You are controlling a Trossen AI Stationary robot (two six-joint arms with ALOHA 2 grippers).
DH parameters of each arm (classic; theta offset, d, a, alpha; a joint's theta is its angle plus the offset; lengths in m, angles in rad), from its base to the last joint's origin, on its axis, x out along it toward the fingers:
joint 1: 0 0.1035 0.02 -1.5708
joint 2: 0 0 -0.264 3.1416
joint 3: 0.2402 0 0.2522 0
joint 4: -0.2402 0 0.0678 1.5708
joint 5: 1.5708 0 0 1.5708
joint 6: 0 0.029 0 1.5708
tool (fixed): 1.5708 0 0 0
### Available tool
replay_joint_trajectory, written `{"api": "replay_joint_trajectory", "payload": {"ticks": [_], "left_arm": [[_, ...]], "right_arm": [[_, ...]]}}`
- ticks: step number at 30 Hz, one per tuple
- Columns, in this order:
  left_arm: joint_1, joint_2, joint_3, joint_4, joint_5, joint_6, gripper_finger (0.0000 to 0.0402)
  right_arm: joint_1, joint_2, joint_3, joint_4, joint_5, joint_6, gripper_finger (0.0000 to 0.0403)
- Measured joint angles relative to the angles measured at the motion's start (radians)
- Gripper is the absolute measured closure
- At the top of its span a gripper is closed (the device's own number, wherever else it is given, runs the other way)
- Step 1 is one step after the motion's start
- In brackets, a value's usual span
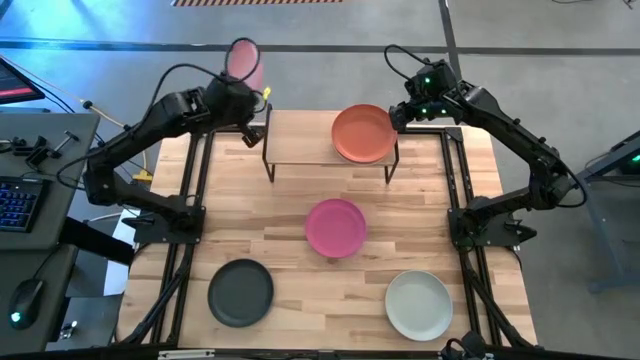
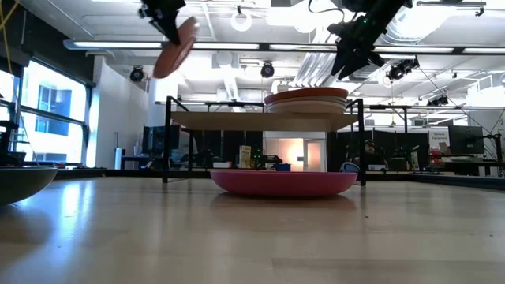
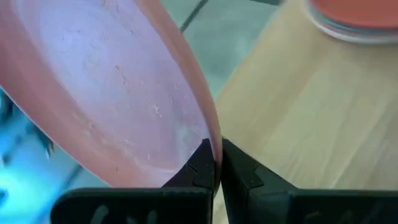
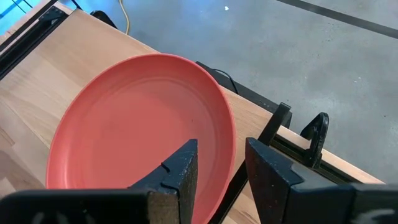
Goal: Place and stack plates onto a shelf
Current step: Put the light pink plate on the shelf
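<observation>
- Plates: the light pink plate [image 1: 245,62] is in my left gripper [image 3: 216,167], whose fingers are pinched tight on its rim. It hangs tilted on edge in the air, just beyond the far left corner of the shelf [image 1: 300,150].
- In the low view that pink plate [image 2: 177,46] sits high above the shelf top [image 2: 229,120], slanted and touching nothing but my fingers [image 3: 199,169].
- The terracotta orange plate [image 1: 362,133] lies flat on the right half of the shelf, on top of a small stack; the low view shows a paler plate rim beneath it [image 2: 306,103], but I cannot count the layers.
- The left half of the shelf top is bare wood.
- My right gripper [image 4: 221,163] hovers at the far right edge of the orange plate [image 4: 143,124], fingers parted with a narrow gap. The plate's rim shows through the gap; I cannot tell whether either finger touches it.
- The magenta plate [image 1: 335,227] rests on the table [image 1: 290,235], near the middle, in front of the shelf.
- The charcoal plate [image 1: 240,292] lies on the near left of the table, well apart from the magenta one.
- The pale mint-white plate [image 1: 418,304] lies on the near right.
</observation>
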Motion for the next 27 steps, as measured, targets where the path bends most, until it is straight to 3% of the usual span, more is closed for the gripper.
{"api": "replay_joint_trajectory", "payload": {"ticks": [14,22,27], "left_arm": [[-0.126,0.228,0.121,-0.007,0.039,0.458,0.0401],[-0.211,0.32,0.126,-0.053,-0.085,0.628,0.0401],[-0.229,0.355,0.126,-0.131,-0.102,0.667,0.0401]], "right_arm": [[0.0,0.0,0.0,0.0,0.0,0.0,0.0289],[0.0,0.0,0.0,0.0,0.0,0.0,0.0289],[0.0,0.0,0.0,-0.002,0.0,-0.001,0.0289]]}}
